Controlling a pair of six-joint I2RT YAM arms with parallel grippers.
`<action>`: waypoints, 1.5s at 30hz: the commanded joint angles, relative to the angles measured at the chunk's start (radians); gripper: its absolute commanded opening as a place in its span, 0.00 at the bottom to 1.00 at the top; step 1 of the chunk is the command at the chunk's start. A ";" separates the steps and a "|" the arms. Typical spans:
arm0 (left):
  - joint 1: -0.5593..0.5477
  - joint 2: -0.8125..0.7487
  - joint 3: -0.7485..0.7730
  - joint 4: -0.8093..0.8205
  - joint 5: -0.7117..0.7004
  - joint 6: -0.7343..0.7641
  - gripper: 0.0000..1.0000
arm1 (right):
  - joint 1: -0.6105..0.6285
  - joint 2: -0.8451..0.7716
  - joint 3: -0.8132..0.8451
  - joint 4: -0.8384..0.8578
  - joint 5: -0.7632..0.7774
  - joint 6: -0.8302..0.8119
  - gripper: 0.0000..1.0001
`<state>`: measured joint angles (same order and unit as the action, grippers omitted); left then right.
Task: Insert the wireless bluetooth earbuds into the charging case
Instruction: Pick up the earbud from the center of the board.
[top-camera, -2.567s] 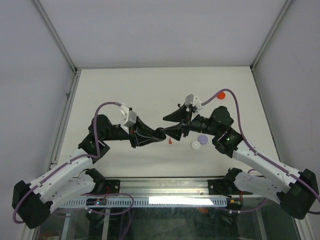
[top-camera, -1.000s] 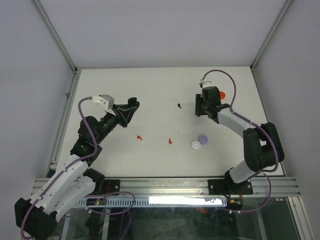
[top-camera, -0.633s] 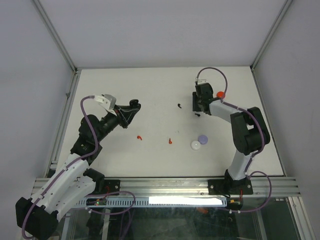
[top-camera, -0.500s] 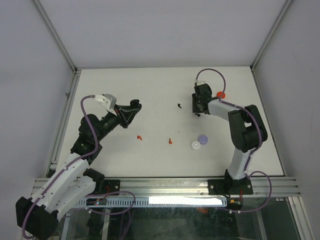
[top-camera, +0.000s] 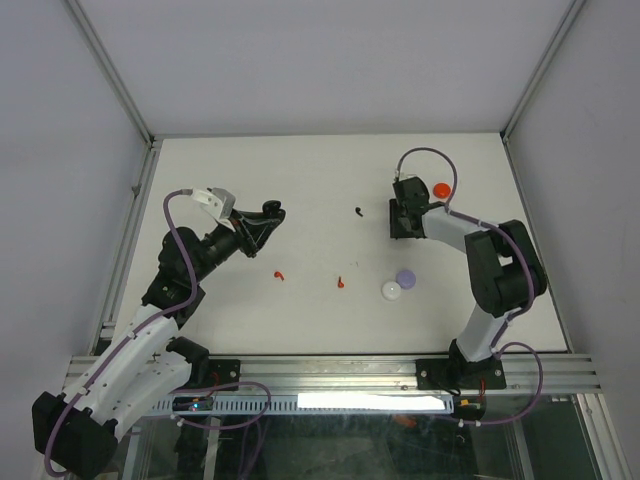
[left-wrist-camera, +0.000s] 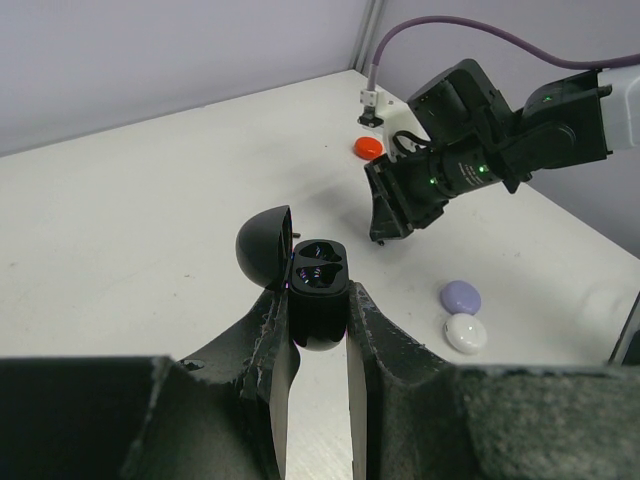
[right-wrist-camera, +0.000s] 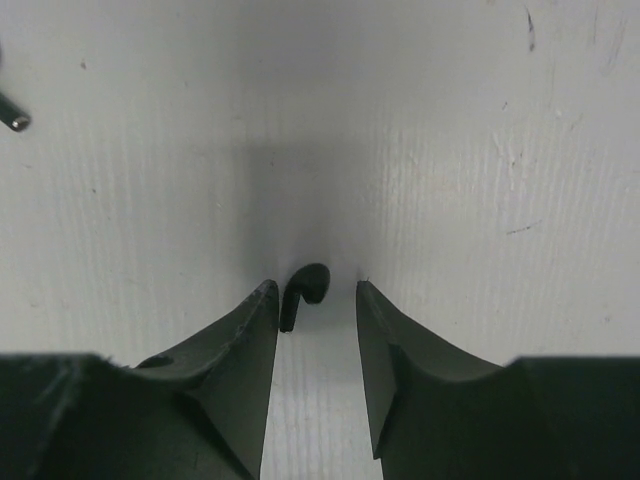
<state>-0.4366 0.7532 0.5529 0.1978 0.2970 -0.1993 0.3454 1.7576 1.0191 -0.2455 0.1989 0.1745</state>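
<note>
My left gripper (top-camera: 264, 214) is shut on an open black charging case (left-wrist-camera: 318, 300) and holds it above the table's left side, lid (left-wrist-camera: 263, 245) tipped back and both sockets empty. My right gripper (top-camera: 400, 226) points down at the table with its jaws open on either side of a black earbud (right-wrist-camera: 308, 283) that lies on the surface. The earbud's stem is close to the left finger (right-wrist-camera: 250, 330). A second black earbud (top-camera: 358, 210) lies to the left. Two red earbuds (top-camera: 278, 274) (top-camera: 341, 282) lie mid-table.
A red round case (top-camera: 441, 189) sits just right of the right gripper. A lilac case (top-camera: 405, 276) and a white case (top-camera: 392, 290) lie side by side nearer the front. The table is walled on the left, back and right.
The two grippers, together at mid-table earlier, have parted. Over the last second the right gripper settled down over the black earbud while its elbow swung. The left arm barely moved.
</note>
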 joint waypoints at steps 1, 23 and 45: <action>0.011 0.001 0.042 0.030 0.021 -0.001 0.00 | -0.003 -0.076 -0.024 -0.030 0.035 0.001 0.40; 0.011 0.012 0.035 0.039 0.096 0.029 0.00 | -0.005 -0.004 0.085 -0.048 0.045 0.098 0.34; 0.011 0.021 0.041 0.039 0.136 0.035 0.00 | 0.001 0.071 0.137 -0.194 0.000 0.078 0.28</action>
<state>-0.4366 0.7753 0.5529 0.1982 0.3992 -0.1898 0.3447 1.8206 1.1252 -0.3660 0.2161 0.2661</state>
